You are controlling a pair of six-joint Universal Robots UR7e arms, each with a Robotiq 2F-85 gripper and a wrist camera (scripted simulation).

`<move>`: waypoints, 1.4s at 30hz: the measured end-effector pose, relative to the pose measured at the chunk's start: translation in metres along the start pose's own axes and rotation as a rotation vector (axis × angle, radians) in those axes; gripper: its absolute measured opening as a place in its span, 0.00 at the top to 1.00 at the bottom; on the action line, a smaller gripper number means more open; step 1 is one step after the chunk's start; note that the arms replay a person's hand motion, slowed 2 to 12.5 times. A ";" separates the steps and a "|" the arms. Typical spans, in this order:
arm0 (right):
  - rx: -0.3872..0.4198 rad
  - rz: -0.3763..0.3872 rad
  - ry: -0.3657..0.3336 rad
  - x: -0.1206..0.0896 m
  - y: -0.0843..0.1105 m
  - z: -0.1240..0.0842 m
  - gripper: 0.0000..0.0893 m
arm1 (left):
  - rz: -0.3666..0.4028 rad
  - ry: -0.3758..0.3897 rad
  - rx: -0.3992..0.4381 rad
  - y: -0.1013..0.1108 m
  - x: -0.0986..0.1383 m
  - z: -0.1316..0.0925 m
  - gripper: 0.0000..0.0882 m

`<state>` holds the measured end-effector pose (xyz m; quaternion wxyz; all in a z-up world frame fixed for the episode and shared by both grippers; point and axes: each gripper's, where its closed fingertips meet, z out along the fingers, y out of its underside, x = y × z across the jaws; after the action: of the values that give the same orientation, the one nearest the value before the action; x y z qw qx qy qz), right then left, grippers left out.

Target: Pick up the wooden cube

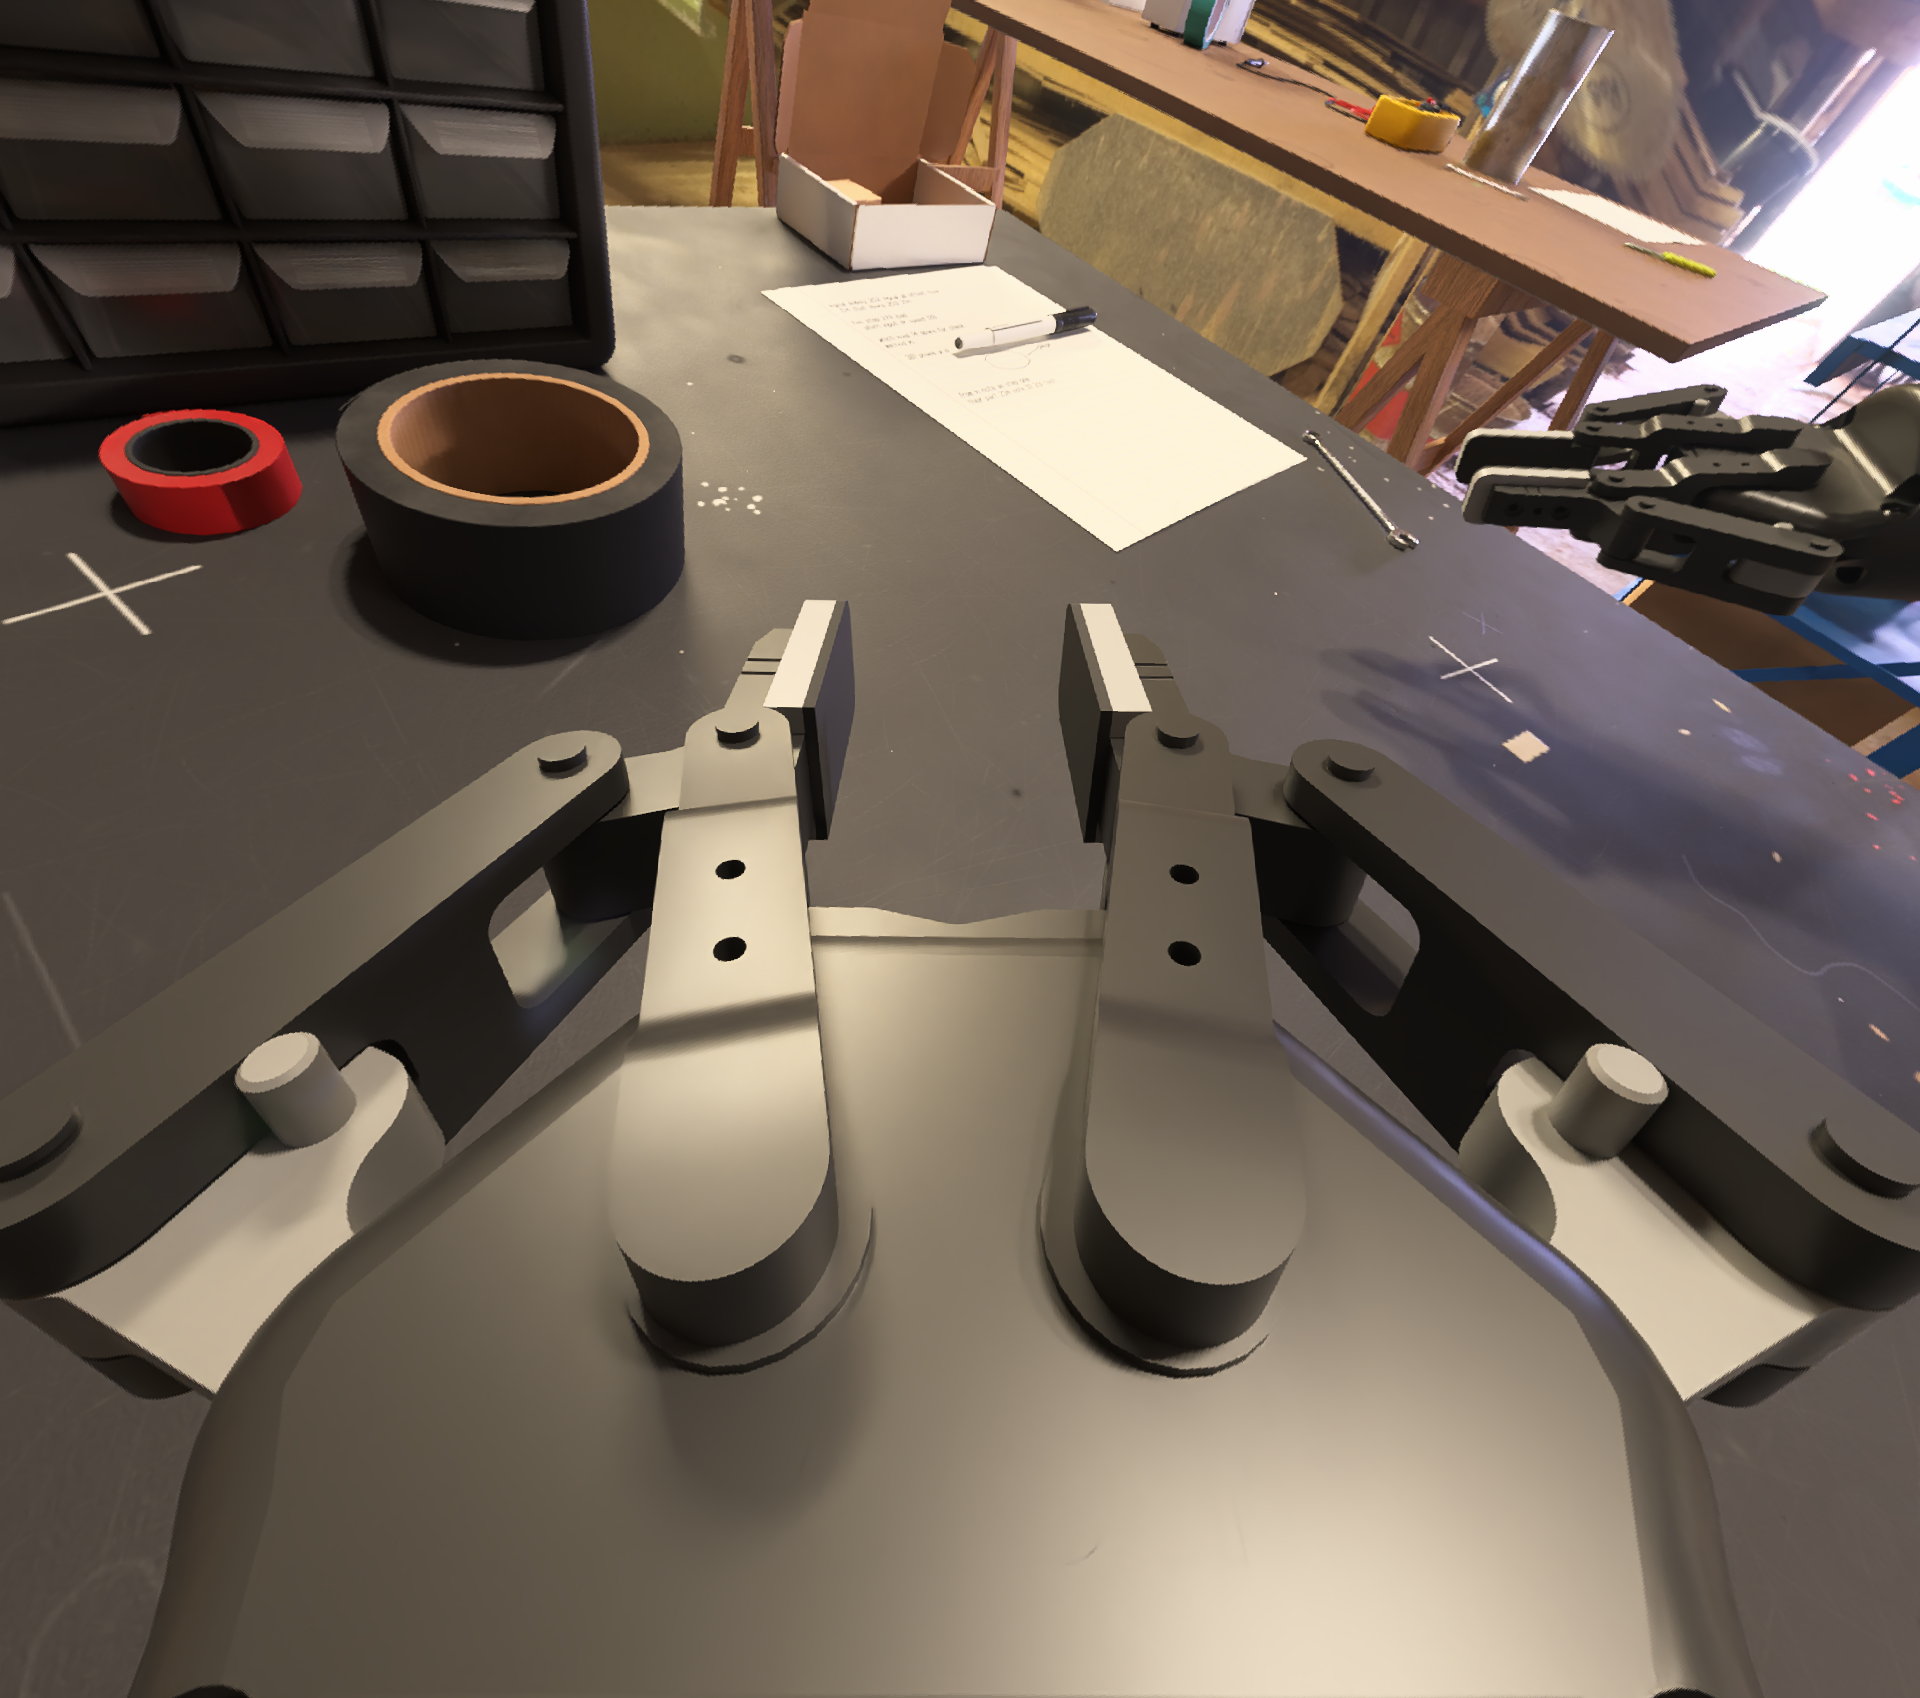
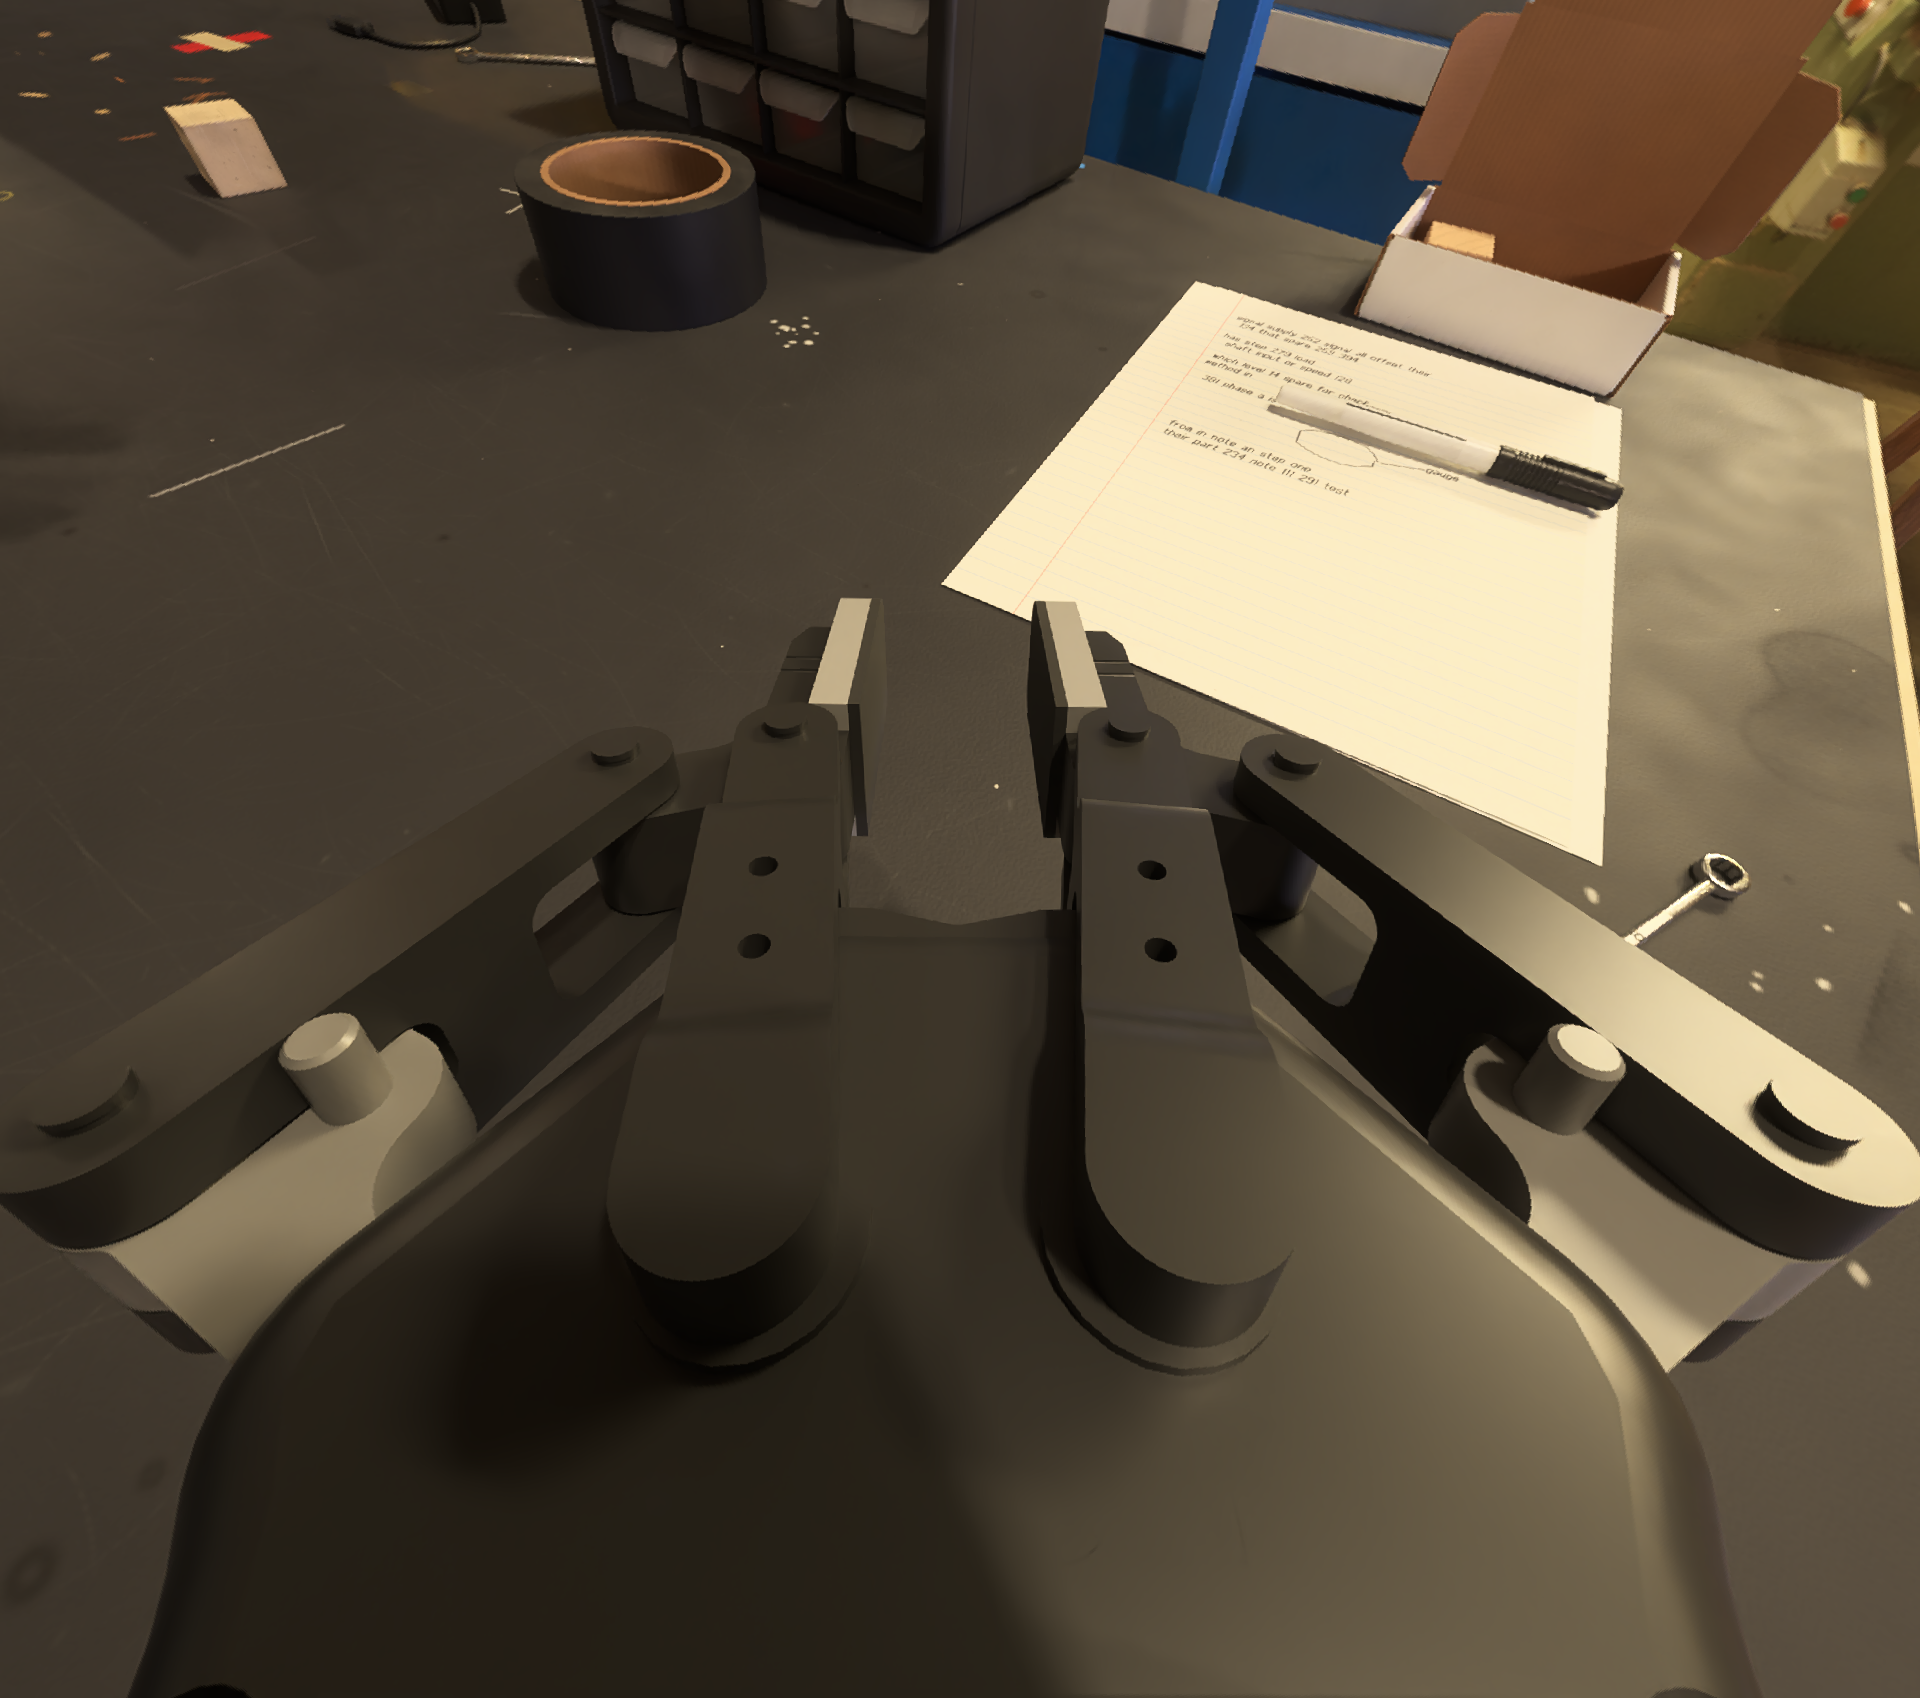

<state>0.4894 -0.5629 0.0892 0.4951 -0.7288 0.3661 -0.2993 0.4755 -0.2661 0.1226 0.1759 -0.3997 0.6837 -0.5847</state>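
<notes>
In the right wrist view the wooden cube (image 2: pixel 227 147) lies in the upper left of the frame on the dark table (image 2: pixel 416 505), well apart from the right claw (image 2: pixel 956 692), which sits at centre frame; the black tape roll (image 2: pixel 644 230) stands between them, to the cube's right. The right claw's jaws are parted with only a moderate gap, holding nothing and touching nothing, with bare table showing between the pads. Just to the right of its tips lies the near corner of a lined sheet of paper (image 2: pixel 1351 630), a marker (image 2: pixel 1455 453) resting on it, and an open cardboard box (image 2: pixel 1538 298) beyond that. The cube does not show in the left wrist view. There the left claw (image 1: pixel 956 703) is spread somewhat wider, empty, over bare table, with the black tape roll (image 1: pixel 509 495) and a red tape roll (image 1: pixel 200 469) toward the upper left, in front of a drawer cabinet (image 1: pixel 291 90). The right claw (image 1: pixel 1496 490) appears at the right edge of that frame, near a small wrench (image 1: pixel 1356 490).
</notes>
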 end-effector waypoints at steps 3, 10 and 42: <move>-0.006 -0.002 -0.004 -0.001 0.002 0.000 0.72 | -0.009 0.005 0.015 -0.004 0.000 -0.003 0.59; -0.026 -0.007 -0.021 -0.004 0.006 0.001 0.72 | -0.043 0.023 0.054 -0.020 -0.003 -0.015 0.59; -0.020 -0.074 -0.081 -0.018 0.002 -0.006 0.72 | -0.053 -0.418 -0.177 -0.079 -0.173 -0.094 0.39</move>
<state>0.4747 -0.5514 0.0878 0.4909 -0.7583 0.3216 -0.2838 0.5430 -0.0742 0.1811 0.2626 -0.5440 0.6702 -0.4313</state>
